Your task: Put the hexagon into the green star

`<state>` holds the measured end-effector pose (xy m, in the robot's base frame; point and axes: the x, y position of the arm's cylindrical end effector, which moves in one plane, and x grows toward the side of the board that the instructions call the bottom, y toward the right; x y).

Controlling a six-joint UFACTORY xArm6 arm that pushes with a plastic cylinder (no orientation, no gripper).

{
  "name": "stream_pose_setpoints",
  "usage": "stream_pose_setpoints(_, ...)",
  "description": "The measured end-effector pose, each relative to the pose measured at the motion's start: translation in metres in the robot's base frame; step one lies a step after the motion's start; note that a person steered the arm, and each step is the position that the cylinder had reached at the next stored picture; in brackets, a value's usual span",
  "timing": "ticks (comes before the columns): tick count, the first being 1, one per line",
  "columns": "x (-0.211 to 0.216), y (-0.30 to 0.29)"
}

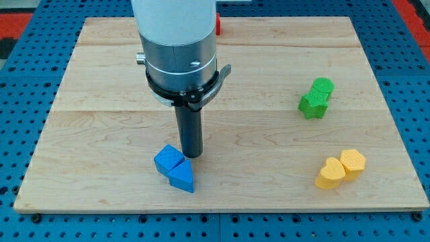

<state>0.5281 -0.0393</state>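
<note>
Blue pegboard is showing along the view's bottom edge and up both sides, framing the pale wooden board [101, 134], whose planks are running left to right. No brand, label or writing is readable anywhere.

Nearest the view's bottom, two blue blocks are sitting touching each other: a blue triangle block [182, 178] and, just above and left of it, a blue cube block [168, 159]. My tip [192, 156] is resting on the board just beside the blue cube block's right edge; whether it is actually touching I cannot tell. The rod is plain, carrying nothing, hanging straight down from a grey metal collar [181, 64] under the white arm.

Toward the view's lower right, a yellow heart block [330, 174] and a yellow hexagon block [353, 162] are lying pressed together, the hexagon to the upper right. They are well apart from my tip.

Farther up on the right, the green star block [313, 105] is sitting against a second green block [322, 87] of rounder shape, which I cannot make out exactly.

At the view's top, a red block [218, 25] is peeking out from behind the arm, its shape hidden. A red patch is showing in the far corners beyond the pegboard.
</note>
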Motion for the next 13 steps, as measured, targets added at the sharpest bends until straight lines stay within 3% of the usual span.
stream_pose_setpoints(2, -0.006, -0.010)
stream_pose_setpoints(4, 0.037, 0.078)
stream_pose_setpoints(5, 0.088, 0.133)
stream_pose_setpoints(6, 0.088, 0.155)
stream_pose_setpoints(8, 0.067, 0.232)
stream_pose_setpoints(10, -0.007, 0.233)
stream_pose_setpoints(12, -0.004, 0.283)
stream_pose_setpoints(13, -0.058, 0.260)
